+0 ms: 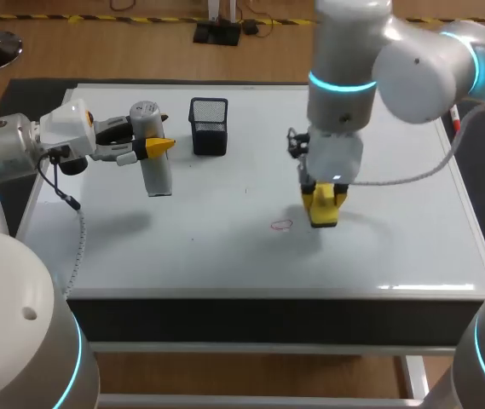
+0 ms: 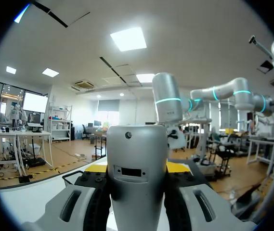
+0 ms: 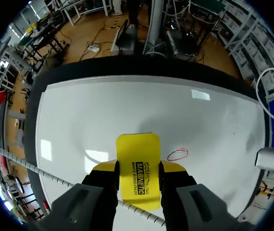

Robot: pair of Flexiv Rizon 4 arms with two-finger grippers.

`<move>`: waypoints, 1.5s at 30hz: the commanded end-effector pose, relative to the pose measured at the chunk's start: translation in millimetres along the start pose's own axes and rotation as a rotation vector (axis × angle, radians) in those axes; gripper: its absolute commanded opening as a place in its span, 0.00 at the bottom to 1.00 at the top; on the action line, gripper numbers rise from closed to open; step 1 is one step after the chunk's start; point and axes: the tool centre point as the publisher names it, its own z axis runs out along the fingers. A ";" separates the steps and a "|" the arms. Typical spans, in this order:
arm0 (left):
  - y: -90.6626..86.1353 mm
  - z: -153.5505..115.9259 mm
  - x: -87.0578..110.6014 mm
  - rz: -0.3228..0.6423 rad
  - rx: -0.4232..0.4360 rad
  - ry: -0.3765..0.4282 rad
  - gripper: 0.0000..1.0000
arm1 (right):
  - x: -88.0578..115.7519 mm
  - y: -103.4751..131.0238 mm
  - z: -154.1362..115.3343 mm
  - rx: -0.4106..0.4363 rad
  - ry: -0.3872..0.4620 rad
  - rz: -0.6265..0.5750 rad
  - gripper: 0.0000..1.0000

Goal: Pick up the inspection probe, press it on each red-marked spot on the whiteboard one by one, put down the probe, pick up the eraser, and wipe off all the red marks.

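The left gripper (image 1: 158, 146) clamps the probe (image 1: 151, 158) around its middle, fingers lying level and pressed on it from both sides. The probe is a grey cylinder held above the board (image 1: 225, 256), over its left part. Its long axis is roughly upright, the rounded cap on top and the other end pointing down at the board. In the left wrist view the probe (image 2: 137, 183) fills the gap in the left gripper (image 2: 137, 168) and stands up past the fingers. It has a small dark slot and a round dot on the side facing the camera. No writing on it can be read.

The right gripper (image 1: 323, 207) points straight down over the middle of the board and grips the eraser (image 1: 324, 215) between its yellow tips. From the right wrist, the eraser (image 3: 137, 166) is a yellow slab in the right gripper (image 3: 137, 168), its long axis in line with the fingers. Its free end juts out ahead of them toward the board. Its flat face carries black lettering. It is held clear of the board.

A red mark (image 1: 282, 226), a small loop, lies on the board just beside the eraser, on the side of the left arm; it also shows from the right wrist (image 3: 177, 154).

A black mesh basket (image 1: 209, 126) stands near the board's far edge, just beside the probe.
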 end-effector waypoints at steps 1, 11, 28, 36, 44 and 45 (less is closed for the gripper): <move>-0.5 0.0 -1.1 0.000 0.001 0.004 0.00 | -27.6 6.5 10.2 0.053 0.039 -0.034 0.00; -0.5 0.0 -1.1 0.000 0.001 0.004 0.00 | -66.0 -0.7 18.6 0.046 0.036 -0.085 0.00; -0.5 0.0 -1.1 0.000 0.001 0.004 0.00 | -97.8 8.2 38.0 0.046 0.050 -0.149 0.00; -0.5 0.0 -1.1 0.000 0.001 0.004 0.00 | -89.1 4.6 45.4 0.039 0.058 -0.124 0.00; -0.5 0.0 -1.1 0.000 0.001 0.004 0.00 | -67.3 -1.6 51.9 0.027 0.050 -0.069 0.00; -0.5 0.0 -1.1 0.000 0.001 0.004 0.00 | -63.6 -2.3 52.4 0.026 0.049 -0.063 0.00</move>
